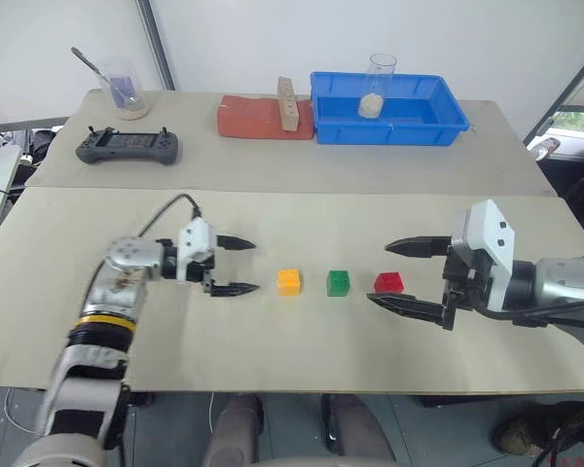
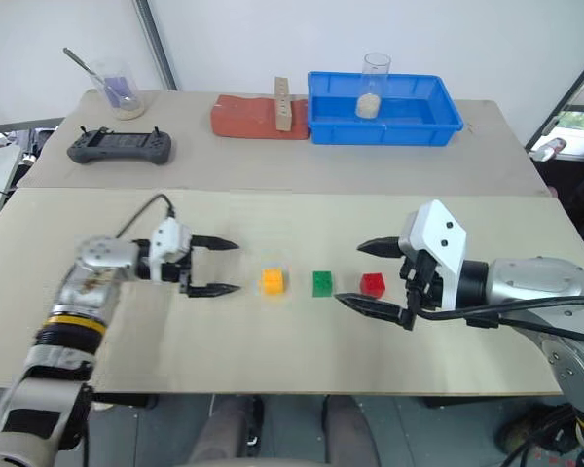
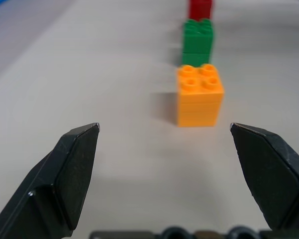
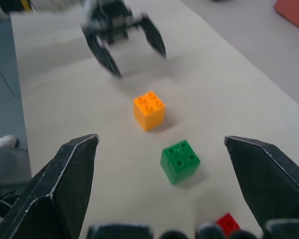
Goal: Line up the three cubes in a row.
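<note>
Three studded cubes stand in a row on the near beige table: an orange-yellow cube [image 1: 289, 281], a green cube [image 1: 338, 282] and a red cube [image 1: 388, 283]. My left gripper [image 1: 243, 264] hangs open just left of the orange-yellow cube, pointing toward it with nothing between its fingers. My right gripper [image 1: 399, 275] is open too, its fingers standing either side of the red cube's right end without touching it. In the left wrist view the orange-yellow cube [image 3: 200, 93] is nearest, with the green cube [image 3: 198, 41] and red cube [image 3: 200, 8] behind it.
On the far table sit a blue tray [image 1: 446, 124] holding a clear cup [image 1: 376, 88], a red-orange slab [image 1: 255, 119] with a tall tan wooden block [image 1: 287, 104], a black controller [image 1: 127, 147] and a beaker with a spoon [image 1: 125, 89].
</note>
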Motion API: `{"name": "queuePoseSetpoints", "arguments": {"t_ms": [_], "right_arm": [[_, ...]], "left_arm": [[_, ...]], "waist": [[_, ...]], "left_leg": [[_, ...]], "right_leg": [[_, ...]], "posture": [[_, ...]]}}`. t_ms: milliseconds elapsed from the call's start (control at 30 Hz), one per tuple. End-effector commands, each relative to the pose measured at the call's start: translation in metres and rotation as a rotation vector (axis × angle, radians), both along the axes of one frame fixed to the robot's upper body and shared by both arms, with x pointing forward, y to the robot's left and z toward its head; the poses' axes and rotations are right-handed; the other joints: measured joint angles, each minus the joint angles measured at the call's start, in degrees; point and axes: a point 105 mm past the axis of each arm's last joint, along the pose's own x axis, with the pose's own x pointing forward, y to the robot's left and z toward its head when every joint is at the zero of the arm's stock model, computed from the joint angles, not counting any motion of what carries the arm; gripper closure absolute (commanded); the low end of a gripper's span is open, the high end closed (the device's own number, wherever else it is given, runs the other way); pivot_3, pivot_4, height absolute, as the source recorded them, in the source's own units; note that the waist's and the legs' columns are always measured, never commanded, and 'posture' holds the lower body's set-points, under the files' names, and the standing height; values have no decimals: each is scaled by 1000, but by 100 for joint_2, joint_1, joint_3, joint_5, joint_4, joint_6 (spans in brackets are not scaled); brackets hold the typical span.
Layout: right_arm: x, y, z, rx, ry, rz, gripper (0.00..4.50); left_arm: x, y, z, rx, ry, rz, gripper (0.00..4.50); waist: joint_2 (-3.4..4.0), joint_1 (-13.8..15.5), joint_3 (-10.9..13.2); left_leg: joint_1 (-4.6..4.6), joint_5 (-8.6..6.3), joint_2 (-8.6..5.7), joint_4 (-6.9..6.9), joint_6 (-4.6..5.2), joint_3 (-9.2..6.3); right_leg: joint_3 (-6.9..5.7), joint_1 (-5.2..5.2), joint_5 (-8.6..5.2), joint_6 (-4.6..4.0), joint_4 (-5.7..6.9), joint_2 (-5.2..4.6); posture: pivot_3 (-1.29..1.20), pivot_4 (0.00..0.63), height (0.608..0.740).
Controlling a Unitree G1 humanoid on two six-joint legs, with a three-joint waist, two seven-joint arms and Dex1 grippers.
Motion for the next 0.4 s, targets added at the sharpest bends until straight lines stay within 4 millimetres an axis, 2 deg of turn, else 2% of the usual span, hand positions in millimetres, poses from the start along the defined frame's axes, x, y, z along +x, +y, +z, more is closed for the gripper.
{"name": "queuePoseSetpoints", "arguments": {"t_ms": [33,167,300,400], "right_arm": [[3,-16,7,-37,-67,-37,0],[5,-30,8,-52,-63,-78,0],[5,-43,8,-76,-61,-123,0],[5,-47,8,-75,-63,-137,0]], "left_arm": [[-11,9,26,17,-36,51,17],[-18,19,31,38,-43,104,17],[-19,16,30,36,-37,120,17],[-19,13,29,35,-44,125,17]], "waist": [[0,0,0],[1,3,1],[1,5,1],[1,3,1]], "left_leg": [[0,0,-1,0,0,1],[7,0,1,0,0,5],[9,0,7,0,-1,10],[10,0,10,0,-1,13]], "right_leg": [[0,0,-1,1,-1,-1],[0,1,-8,-11,0,-2],[-3,1,-18,-40,3,0],[-3,1,-18,-39,3,2]], "posture": [[0,150,740],[0,150,740],[0,150,740],[0,150,740]]}}
